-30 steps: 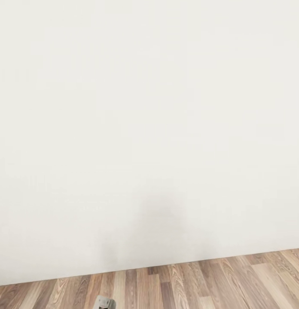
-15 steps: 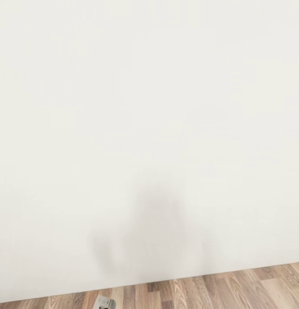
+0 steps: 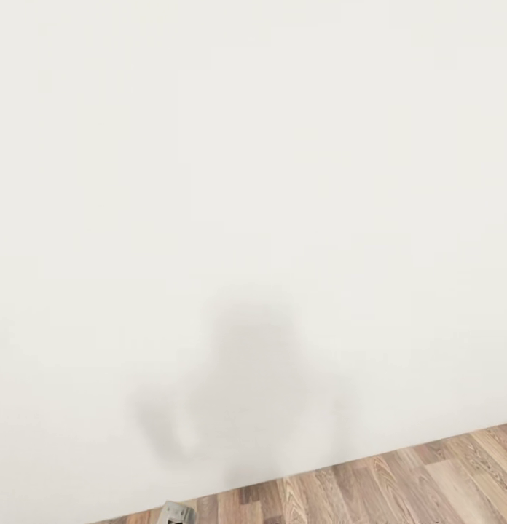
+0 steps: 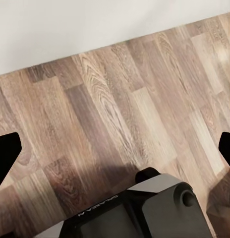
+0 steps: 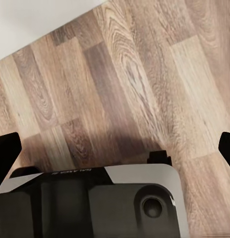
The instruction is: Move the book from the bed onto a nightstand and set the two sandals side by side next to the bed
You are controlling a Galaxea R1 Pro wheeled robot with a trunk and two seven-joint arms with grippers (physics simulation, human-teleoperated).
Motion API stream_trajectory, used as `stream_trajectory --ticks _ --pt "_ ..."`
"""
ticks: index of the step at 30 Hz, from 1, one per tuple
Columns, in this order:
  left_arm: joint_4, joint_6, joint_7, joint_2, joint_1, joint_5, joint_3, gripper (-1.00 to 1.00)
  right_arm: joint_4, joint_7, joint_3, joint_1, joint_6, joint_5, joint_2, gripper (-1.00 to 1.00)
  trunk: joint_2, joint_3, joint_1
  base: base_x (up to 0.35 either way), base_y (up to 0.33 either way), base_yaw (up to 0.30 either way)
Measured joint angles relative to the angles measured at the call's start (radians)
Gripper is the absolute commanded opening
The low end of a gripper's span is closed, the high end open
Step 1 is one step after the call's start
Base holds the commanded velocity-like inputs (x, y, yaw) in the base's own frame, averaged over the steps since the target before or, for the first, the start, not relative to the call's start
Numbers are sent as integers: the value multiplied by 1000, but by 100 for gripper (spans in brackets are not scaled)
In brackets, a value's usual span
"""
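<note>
The robot faces a bare white wall (image 3: 253, 182) above a wood-plank floor (image 3: 428, 480), the book, bed, nightstand and sandals out of sight. The left gripper (image 4: 115, 148) and right gripper (image 5: 115, 148) hang spread apart, empty, over the floor. Judging by this, every step is likely left to do.

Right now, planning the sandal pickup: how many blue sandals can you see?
0. The head view shows a white wall and wood floor; both wrist views show floor. Sandals may lie elsewhere.

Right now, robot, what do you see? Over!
Both grippers open, holding nothing: left gripper, right gripper. Facing plain white wall, my shadow on it. Light brown wood-plank floor below. Wall blocks straight ahead.
</note>
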Motion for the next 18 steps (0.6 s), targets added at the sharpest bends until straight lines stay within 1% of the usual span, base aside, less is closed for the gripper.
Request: stream_trajectory --ticks 18 --pt "0 0 0 -1 0 0 0 100 0 0 0 0 0 0 0 100 0 -13 0 0 0 -258"
